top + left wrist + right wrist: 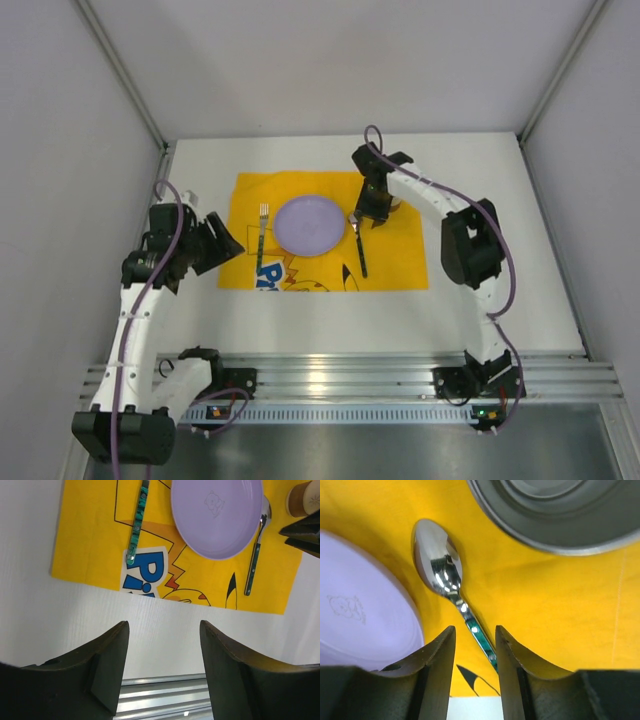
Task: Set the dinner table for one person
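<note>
The white dinner table (500, 300) carries a yellow printed mat (400, 265). On the mat lie a lilac plate (308, 224), a fork (262, 232) to its left and a green-handled spoon (358, 250) to its right. My right gripper (372, 212) hovers low over the spoon's neck; in the right wrist view it (475, 630) is open and empty, with the spoon (437, 555) on the mat below. A cup (560, 510) stands just beyond. My left gripper (225, 243) is open and empty at the mat's left edge, over bare table in its own view (164, 626).
The left wrist view shows the fork handle (136, 527), the plate (216, 515), the spoon (256, 555), the brown cup (302, 499) and the right gripper's dark fingers (302, 532). An aluminium rail (340, 375) runs along the near edge. Grey walls enclose the table.
</note>
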